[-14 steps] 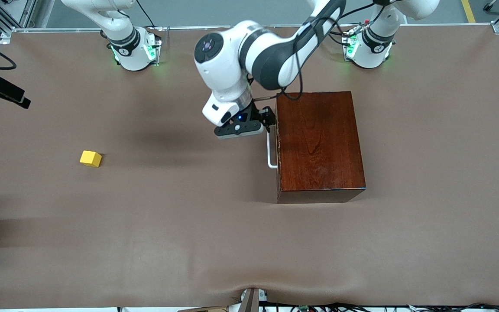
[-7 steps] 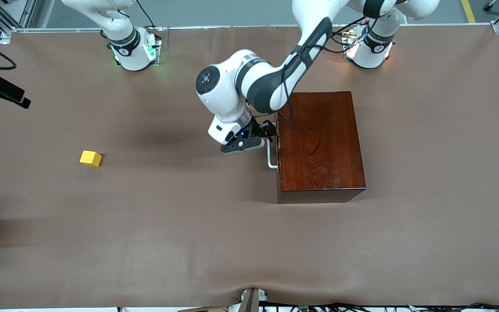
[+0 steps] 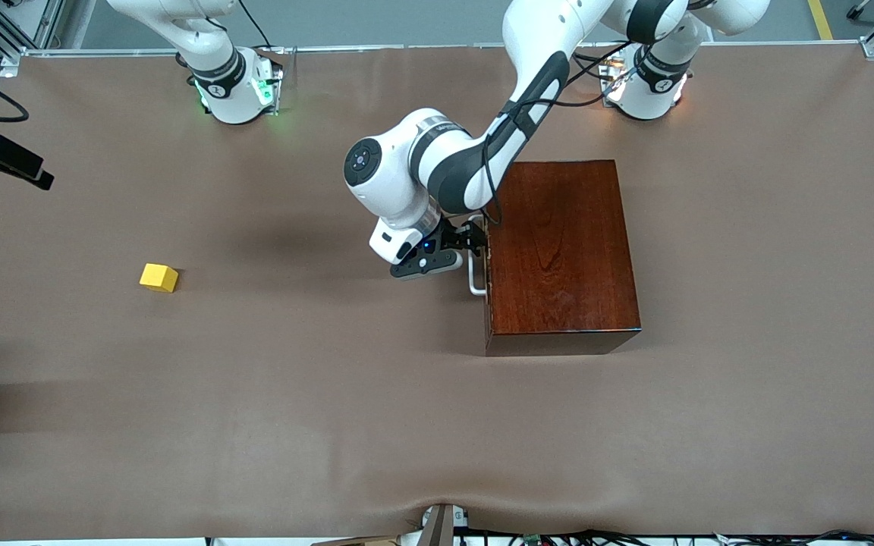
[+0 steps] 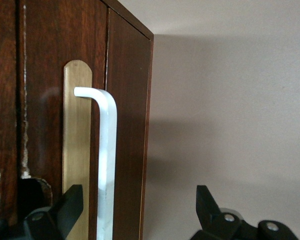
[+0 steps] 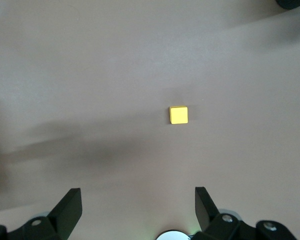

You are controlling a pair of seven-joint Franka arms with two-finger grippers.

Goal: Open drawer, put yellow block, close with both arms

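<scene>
Two arms are mounted at the table [image 3: 748, 379], whose surface is covered with a brown sheet. On it, toward the left arm's end, stands the wooden box [image 3: 558, 250], glossy and mahogany-coloured. The drawer [image 4: 50, 125] is fully shut, its dark front flush with the box face. The white U-shaped handle [image 3: 475, 280] stands out from that front over a brass-coloured backing plate [image 4: 77, 140].

Left arm [image 3: 482, 152]: it reaches from its base down to the drawer front. The left gripper [image 3: 469, 241] is at the handle, at the part of the bar farther from the front camera. Its jaws are spread wide. In the left wrist view one finger [image 4: 70, 205] lies between the bar and the drawer front, and the other finger [image 4: 207, 200] is out over the bare table, so the bar sits between them. No finger presses on the bar; nothing is held.

Right arm [image 3: 209, 45]: it waits, raised, with only its base, lower links and gripper seen in the front view. The right gripper [image 5: 137, 205] hangs over the yellow block [image 3: 158, 277], jaws fully apart and empty, well above it.

The yellow block lies on the table toward the right arm's end, well apart from the box.
</scene>
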